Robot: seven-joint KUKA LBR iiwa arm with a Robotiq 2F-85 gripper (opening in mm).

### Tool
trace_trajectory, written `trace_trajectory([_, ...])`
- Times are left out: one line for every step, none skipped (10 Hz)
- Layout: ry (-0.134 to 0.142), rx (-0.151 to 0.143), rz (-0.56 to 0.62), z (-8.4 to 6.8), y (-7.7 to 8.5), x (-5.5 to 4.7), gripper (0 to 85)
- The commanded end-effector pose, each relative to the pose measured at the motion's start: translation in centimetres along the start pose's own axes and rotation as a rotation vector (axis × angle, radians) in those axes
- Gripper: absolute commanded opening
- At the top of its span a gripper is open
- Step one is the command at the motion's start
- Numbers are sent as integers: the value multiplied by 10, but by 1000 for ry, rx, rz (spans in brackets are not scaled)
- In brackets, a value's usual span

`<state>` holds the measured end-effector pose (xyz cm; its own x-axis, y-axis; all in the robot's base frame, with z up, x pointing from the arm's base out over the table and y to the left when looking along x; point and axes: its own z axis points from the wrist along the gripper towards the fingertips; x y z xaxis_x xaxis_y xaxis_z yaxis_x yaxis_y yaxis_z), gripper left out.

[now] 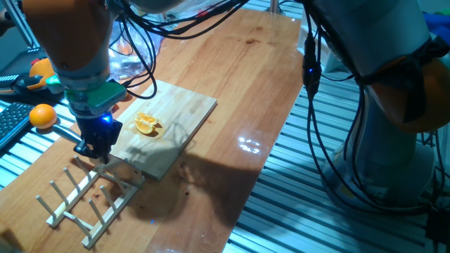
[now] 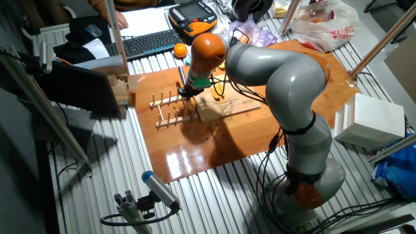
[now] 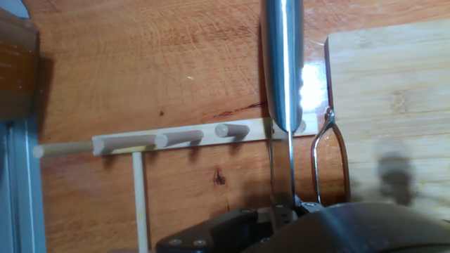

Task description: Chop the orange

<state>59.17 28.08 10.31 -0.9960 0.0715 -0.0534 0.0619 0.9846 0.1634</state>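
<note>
Nearest the lens in the hand view, our gripper (image 3: 292, 211) fills the bottom edge, and from it a shiny steel knife handle (image 3: 283, 63) runs straight up the middle of the frame. The fingers sit pressed together on the knife's blade, near the handle, so we read the gripper as pinching the knife.

Moving outward, the handle hangs over the wooden dowel rack (image 3: 169, 140), which crosses the frame's centre left, and just beside the left edge of the bamboo cutting board (image 3: 390, 91) at the right. The rack and board both rest on the wooden surface (image 3: 155, 63).

In one fixed view the gripper (image 1: 95, 147) stands at the left, low over the near corner of the cutting board (image 1: 179, 116), with the dowel rack (image 1: 88, 200) at lower left. The orange (image 1: 147, 124) lies on the board, right of the gripper and apart from it, and looks like a cluster of a few wedges. A whole round orange (image 1: 42, 116) sits at the far left edge.

We judge the chopping done; the knife is held but off to the side of the fruit. What remains is setting the knife in the rack and letting go.
</note>
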Motion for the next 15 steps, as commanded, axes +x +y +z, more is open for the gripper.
trace_trajectory([0,5,0,1,0,0,0])
trace_trajectory([-1,11,8,4,0,1,0])
trace_trajectory([2,19,11,8,-1,2,0])
trace_trajectory([9,21,10,10,-1,2,0])
trace_trajectory([32,43,7,12,-1,2,0])
trace_trajectory([60,71,7,11,-1,3,0])
trace_trajectory([66,84,6,11,0,4,0])
trace_trajectory([74,84,6,10,0,4,0])
trace_trajectory([82,85,6,10,0,4,0])
trace_trajectory([83,83,9,10,0,5,0])
trace_trajectory([83,90,12,10,0,5,0])
trace_trajectory([78,96,13,10,0,5,0])
trace_trajectory([74,100,15,10,0,5,170])
trace_trajectory([73,112,14,9,1,5,170])
trace_trajectory([73,117,14,9,1,5,340])
